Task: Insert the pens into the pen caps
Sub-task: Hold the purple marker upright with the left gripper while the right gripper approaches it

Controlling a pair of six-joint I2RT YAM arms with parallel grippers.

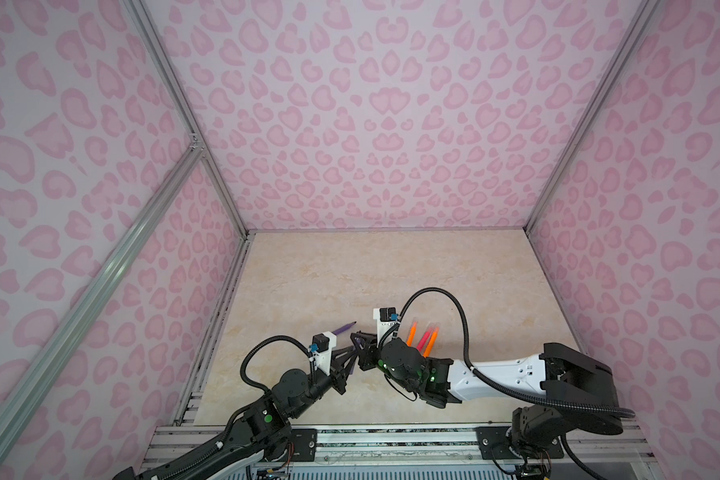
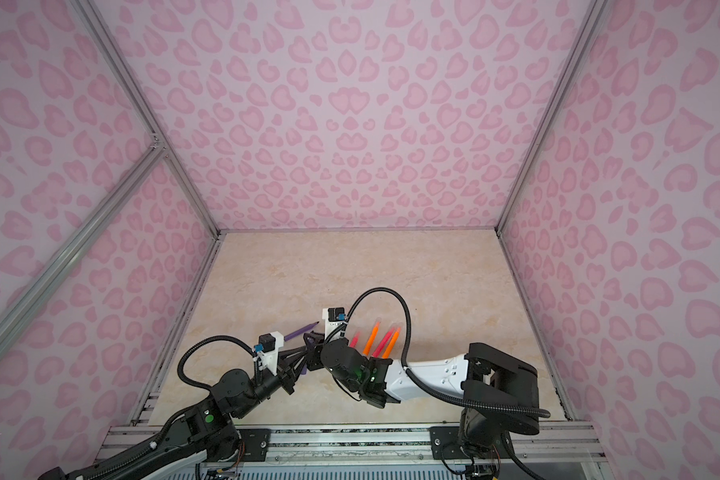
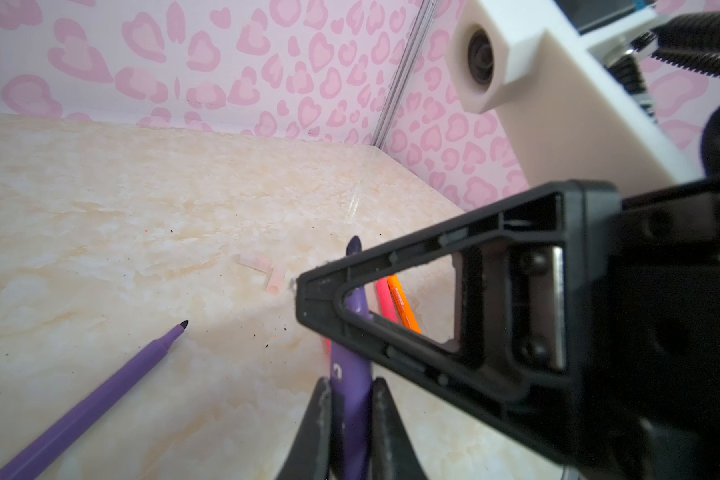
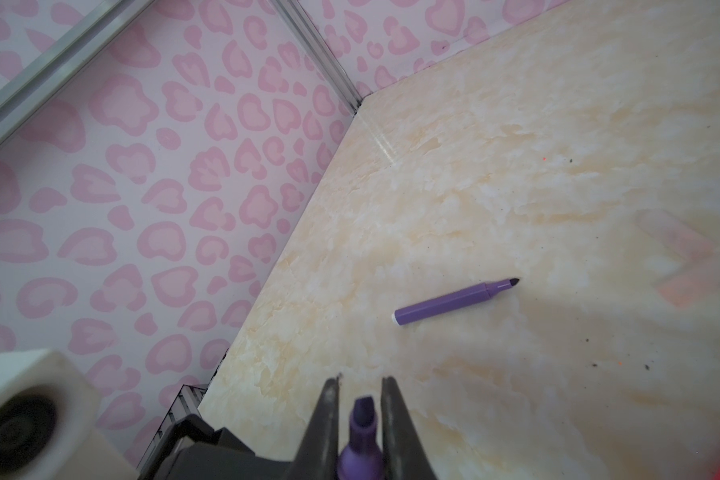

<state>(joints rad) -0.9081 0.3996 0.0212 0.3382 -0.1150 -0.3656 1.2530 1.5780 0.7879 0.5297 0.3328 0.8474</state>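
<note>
Left gripper (image 3: 351,386), right gripper (image 4: 361,382) clamp purple pen (image 4: 359,453).

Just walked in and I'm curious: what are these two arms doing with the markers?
Both grippers are closed on one purple pen. The left gripper has its barrel, and the right gripper holds it nearer the bare tip. A second purple pen lies on the table. The orange pens and pink pens lie grouped by the right arm. Two clear caps lie loose nearby.
</note>
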